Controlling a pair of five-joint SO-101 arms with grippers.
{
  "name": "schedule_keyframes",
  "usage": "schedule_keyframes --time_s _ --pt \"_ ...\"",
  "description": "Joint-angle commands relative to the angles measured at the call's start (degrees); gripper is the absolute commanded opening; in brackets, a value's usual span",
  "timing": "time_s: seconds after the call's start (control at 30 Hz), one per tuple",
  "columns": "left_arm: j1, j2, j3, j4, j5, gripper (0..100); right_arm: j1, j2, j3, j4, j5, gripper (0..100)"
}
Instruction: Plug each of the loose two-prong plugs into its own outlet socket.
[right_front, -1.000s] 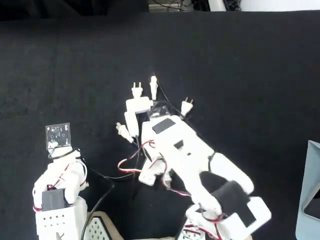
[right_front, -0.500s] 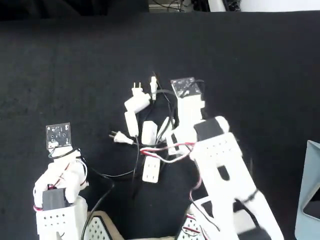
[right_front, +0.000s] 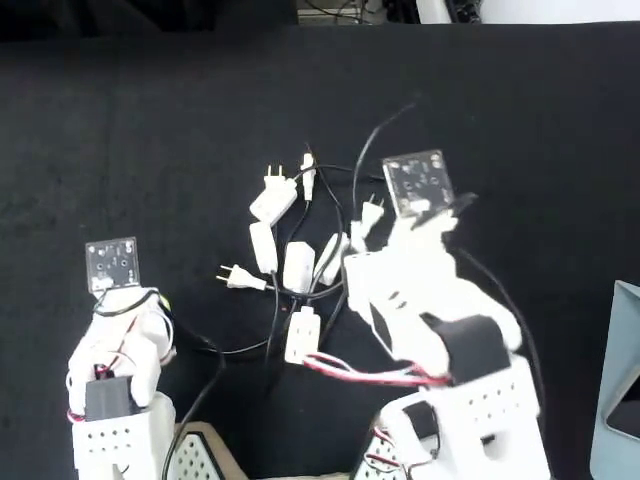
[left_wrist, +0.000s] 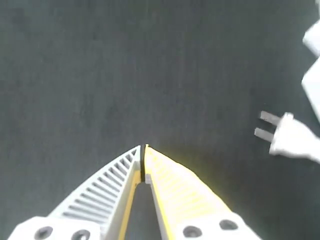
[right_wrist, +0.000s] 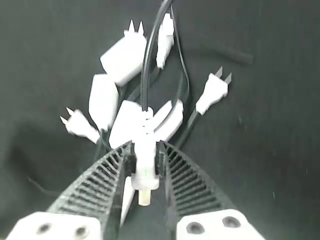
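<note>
Black cloth (right_front: 150, 130) covers the table, and near its middle lies a tangle of white plugs, white blocks and dark cords. The right gripper (right_wrist: 145, 161) hangs above that tangle with its ribbed fingers (right_wrist: 100, 185) clamped on a white plug (right_wrist: 145, 167), whose black cord (right_wrist: 145, 75) runs away over the heap. Below it lie a square adapter (right_wrist: 122, 57) with two bare prongs, a small plug (right_wrist: 165, 32) just beside the adapter, and a two-prong plug (right_wrist: 212, 92) off to one side on bare cloth; the socket blocks (right_wrist: 102, 100) crowd together between them, and I cannot tell which cord belongs to which. A lone socket (right_front: 302, 335) lies nearer the arms' bases. A stray plug (right_front: 235, 277) rests on the heap's other side, prongs pointing away from it. The left arm (right_front: 115, 360) sits at the near corner; the left gripper (left_wrist: 143, 148) has its fingers pressed tip to tip with nothing between them, over bare cloth and well apart from the stray plug.
</note>
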Motion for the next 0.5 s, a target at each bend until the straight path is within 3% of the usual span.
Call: schedule_keyframes --time_s 0.0,0.27,0.47 --pt "0.75 -0.53 -0.57 -11.60 0.18 3 -0.35 -3.30 -2.33 -3.69 0.44 1.2" --pt "9.01 -0.53 -0.92 -27.25 0.18 3 -14.33 -3.56 -0.92 -8.70 0.53 1.2" --pt "15.43 -0.53 -0.75 -36.48 0.18 3 -22.59 -4.00 6.64 -12.75 7.03 1.2"
